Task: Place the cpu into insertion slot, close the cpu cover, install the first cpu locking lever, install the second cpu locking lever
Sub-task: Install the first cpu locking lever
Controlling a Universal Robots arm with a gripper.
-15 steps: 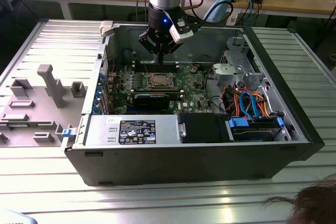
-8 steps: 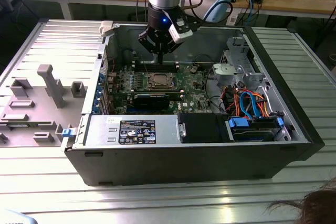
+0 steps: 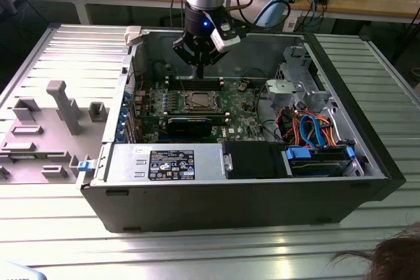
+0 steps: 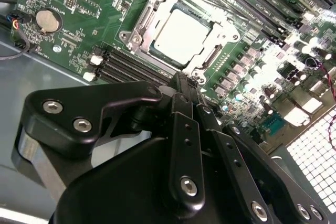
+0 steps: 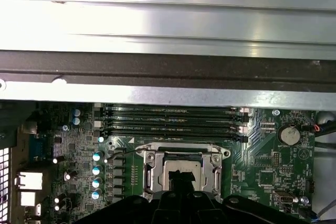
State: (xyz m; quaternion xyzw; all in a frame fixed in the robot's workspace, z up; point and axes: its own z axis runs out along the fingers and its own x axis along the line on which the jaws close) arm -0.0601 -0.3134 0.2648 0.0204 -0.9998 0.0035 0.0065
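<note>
The cpu (image 4: 184, 32) lies pale and silvery in the insertion slot (image 3: 199, 101) on the green board inside the open computer case. The cpu cover (image 4: 149, 17), a silvery frame, lies flat around it, and the chip's face shows through its window. My gripper (image 3: 199, 77) hangs a little above the board, over the socket's far edge in the exterior view. Its black fingers (image 4: 184, 103) meet at the tips with nothing between them. In the first wrist view the gripper (image 5: 181, 178) hides part of the cpu (image 5: 181, 165).
Long black memory slots (image 5: 173, 121) run beside the socket. A black card (image 3: 190, 124) and a black box (image 3: 252, 159) sit nearer the case front. The drive cage with blue and orange cables (image 3: 312, 129) stands at the exterior view's right. A person's hair (image 3: 387, 257) shows at the bottom right.
</note>
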